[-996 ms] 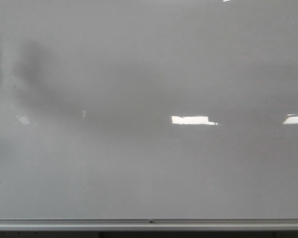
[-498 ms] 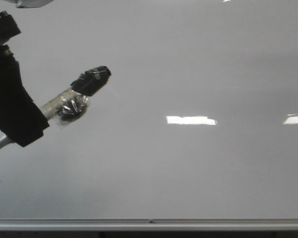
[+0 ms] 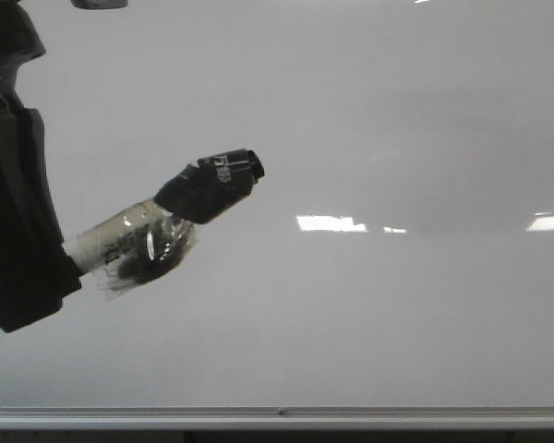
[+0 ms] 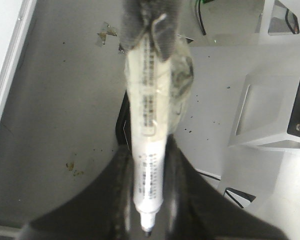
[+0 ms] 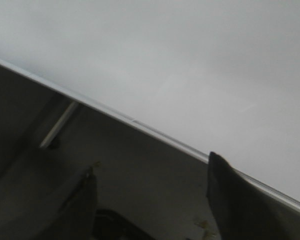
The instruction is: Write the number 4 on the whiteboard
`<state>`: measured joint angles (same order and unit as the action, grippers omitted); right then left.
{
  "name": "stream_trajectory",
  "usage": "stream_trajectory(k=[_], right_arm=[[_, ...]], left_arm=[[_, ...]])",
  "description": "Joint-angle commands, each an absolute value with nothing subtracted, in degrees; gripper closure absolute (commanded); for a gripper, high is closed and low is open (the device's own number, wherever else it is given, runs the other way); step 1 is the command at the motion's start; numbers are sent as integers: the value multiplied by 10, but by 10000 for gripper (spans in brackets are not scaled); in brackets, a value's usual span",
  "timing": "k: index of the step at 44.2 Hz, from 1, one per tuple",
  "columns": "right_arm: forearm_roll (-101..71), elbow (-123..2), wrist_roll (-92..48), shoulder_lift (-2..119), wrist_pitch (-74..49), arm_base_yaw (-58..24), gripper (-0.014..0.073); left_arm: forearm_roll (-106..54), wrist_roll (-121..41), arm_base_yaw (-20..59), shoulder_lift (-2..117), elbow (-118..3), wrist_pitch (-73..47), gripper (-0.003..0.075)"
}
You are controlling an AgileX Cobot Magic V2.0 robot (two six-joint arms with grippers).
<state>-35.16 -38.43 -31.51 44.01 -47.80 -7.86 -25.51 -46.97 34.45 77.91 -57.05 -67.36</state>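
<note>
- Whiteboard [image 3: 369, 138] fills the scene ahead; no 4 on it yet.
- Left gripper [image 4: 149, 170] is clamped on a marker [image 3: 166, 226], at the board's left, its black end pointing right.
- Marker judged light, stiff, slippery; the barrel grip suits it.
- Right gripper [image 5: 150, 195] stands wide, holding nothing, near the rail [image 5: 140, 125].
- Marker-to-board contact cannot be made out; tape wrapping obscures the barrel.

Left arm [image 3: 14, 185]: bulky matte black casing. Left end effector [image 4: 150, 200]: black curved fingers. Right end effector [image 5: 150, 200]: dark, flat tapered fingers.
</note>
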Motion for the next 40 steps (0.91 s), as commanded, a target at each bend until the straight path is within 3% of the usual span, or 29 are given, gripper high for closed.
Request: stream_trajectory(k=[1, 11, 17, 40], right_arm=[[-493, -435, -456, 498, -534, -83, 102], [-690, -494, -638, 632, -671, -84, 93], [-689, -538, -642, 694, -708, -97, 9], [-619, -587, -649, 797, -641, -265, -10]], left_arm=[[-284, -474, 349, 761, -588, -677, 740], [-291, -488, 349, 761, -588, -679, 741], [-291, -492, 349, 761, -588, -682, 740], [-323, -534, 349, 761, -588, -693, 740]])
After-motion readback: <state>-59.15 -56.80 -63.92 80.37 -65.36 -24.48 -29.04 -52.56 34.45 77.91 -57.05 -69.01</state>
